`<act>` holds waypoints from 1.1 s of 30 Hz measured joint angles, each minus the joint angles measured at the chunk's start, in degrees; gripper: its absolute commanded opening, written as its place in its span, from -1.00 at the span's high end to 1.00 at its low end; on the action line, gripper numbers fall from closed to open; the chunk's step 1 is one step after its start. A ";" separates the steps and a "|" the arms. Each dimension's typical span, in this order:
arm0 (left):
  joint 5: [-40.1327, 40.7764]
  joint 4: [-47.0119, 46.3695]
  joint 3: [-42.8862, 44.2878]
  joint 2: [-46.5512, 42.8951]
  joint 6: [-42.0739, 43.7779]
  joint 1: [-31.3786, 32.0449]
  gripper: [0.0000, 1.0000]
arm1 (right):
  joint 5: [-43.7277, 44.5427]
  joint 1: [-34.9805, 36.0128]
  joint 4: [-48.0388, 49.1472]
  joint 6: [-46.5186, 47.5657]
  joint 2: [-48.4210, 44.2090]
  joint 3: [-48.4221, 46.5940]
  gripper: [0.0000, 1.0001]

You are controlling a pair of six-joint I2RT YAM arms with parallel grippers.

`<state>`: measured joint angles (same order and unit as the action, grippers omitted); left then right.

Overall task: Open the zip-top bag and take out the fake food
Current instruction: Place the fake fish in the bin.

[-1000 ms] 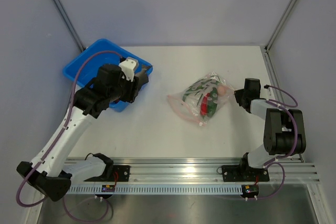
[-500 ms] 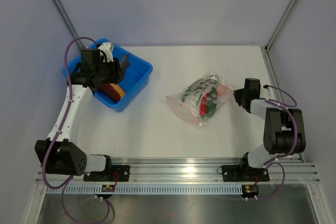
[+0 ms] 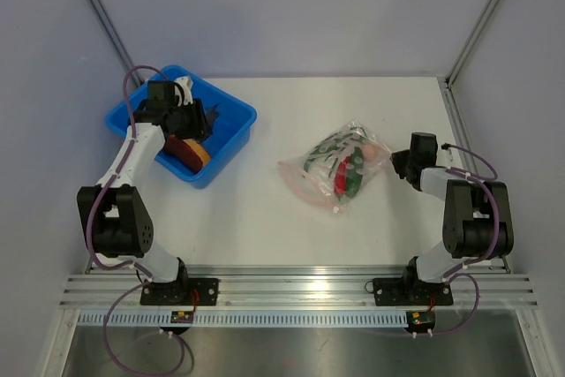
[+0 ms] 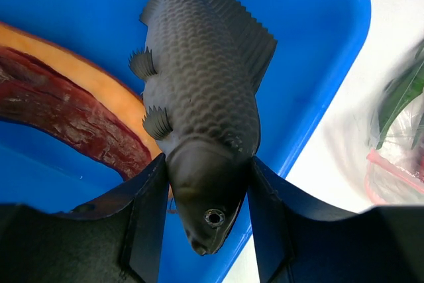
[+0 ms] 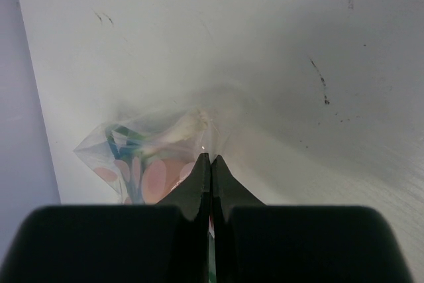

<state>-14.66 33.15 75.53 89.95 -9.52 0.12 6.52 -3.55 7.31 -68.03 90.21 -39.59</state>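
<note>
Left wrist view — left end effector (image 4: pixel 209 167) clamps the grey fish (image 4: pixel 199 84) by its head, body pointing away over the blue bin (image 4: pixel 318 64); the zip-top bag (image 3: pixel 340 165) lies toward the counter (image 3: pixel 256 218)'s right edge, at the closed right end effector (image 5: pixel 211 158).

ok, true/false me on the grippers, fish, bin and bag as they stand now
1. The left gripper grips the fish by its head. True.
2. The fish hangs over bare table. False: it is over the bin.
3. The right gripper is open. False: it is shut, pinching a corner of the bag.
4. A tan and dark red slice lies in the bin. True.
5. The bag is empty. False: green and red pieces show inside it.
</note>
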 measured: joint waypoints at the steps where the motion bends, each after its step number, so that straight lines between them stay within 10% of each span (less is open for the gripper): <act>1: 0.02 -0.20 0.00 0.33 -0.35 -0.20 -0.02 | -0.09 0.00 0.11 -0.02 0.00 0.09 1.00; 18: 1.86 -1.86 0.17 0.07 -1.92 -2.10 -0.98 | -0.55 0.00 0.57 -0.81 0.00 0.31 1.00; 33: 0.61 -7.67 -4.98 -16.39 -20.48 -3.87 -0.98 | -1.14 0.00 0.57 -0.83 0.00 0.31 1.00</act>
<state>-14.04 25.47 70.54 73.56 -30.00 -3.75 5.39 -3.55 7.88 -68.86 90.21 -39.29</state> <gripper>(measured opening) 0.988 0.011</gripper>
